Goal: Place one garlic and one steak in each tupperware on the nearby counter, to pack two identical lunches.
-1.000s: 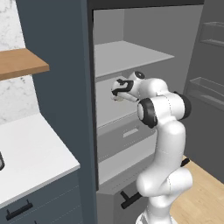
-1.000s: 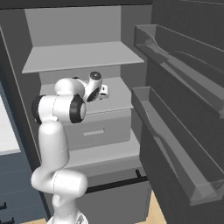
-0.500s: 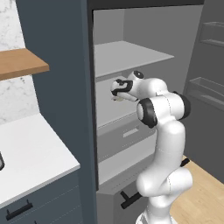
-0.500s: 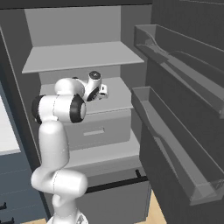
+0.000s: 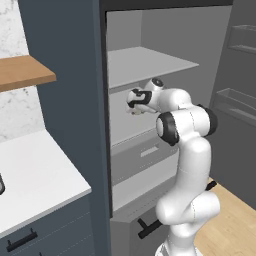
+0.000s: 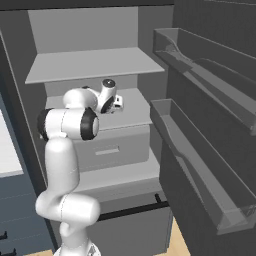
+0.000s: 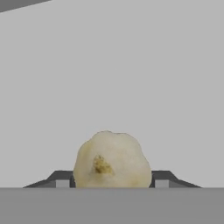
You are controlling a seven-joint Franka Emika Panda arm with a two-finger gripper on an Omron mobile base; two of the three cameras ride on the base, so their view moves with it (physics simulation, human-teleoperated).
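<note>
I see the garlic (image 7: 112, 159) as pale cream with a small golden-brown speck on its face, against a plain light grey surface (image 7: 131, 78). The finger tips (image 7: 60, 178) flanking it are dark grey. From the left base view, my arm (image 5: 187, 165) is white with black joint rings, the fridge shelf (image 5: 145, 62) light grey and the cabinet side (image 5: 65, 55) slate blue-grey. The counter (image 5: 35, 175) is white, the wall shelf (image 5: 22, 72) warm tan wood, the backsplash (image 5: 10, 115) white marble with faint grey veins, and the floor (image 5: 235, 220) light wood. The fridge door bins (image 6: 200, 150) are dark grey.
</note>
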